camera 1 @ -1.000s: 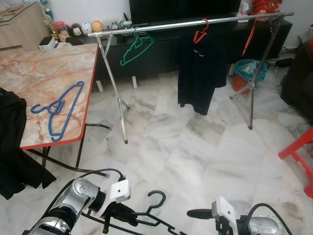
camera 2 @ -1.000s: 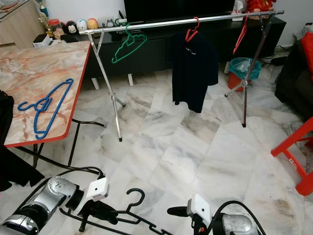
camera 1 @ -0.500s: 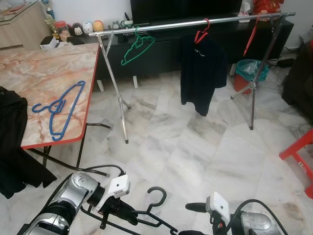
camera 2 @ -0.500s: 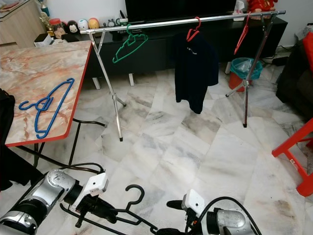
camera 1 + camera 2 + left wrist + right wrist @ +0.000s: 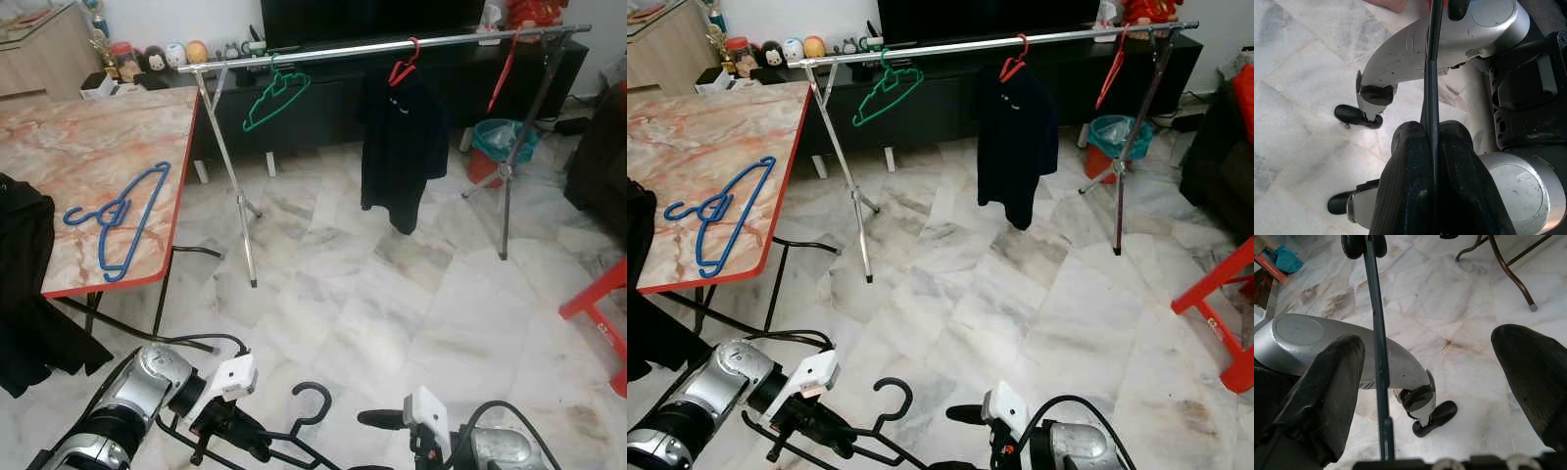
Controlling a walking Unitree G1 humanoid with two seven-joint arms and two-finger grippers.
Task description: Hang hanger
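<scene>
Open marble floor (image 5: 392, 294) runs from the robot to the clothes rail (image 5: 323, 51). Rail has bare stretches between green hanger (image 5: 274, 98) and black shirt (image 5: 402, 147), and between shirt and red hanger (image 5: 502, 69). Obstacles: rail's splayed legs (image 5: 235, 211), tabletop (image 5: 88, 147) corner on the left, red stool (image 5: 598, 313) on the right.

Head stereo pair faces forward-down, far; wrist cameras close along fingers, both sharing black hanger (image 5: 294, 436).

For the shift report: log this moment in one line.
left gripper shut on black plastic hanger | right gripper open | silver rail ahead
</scene>
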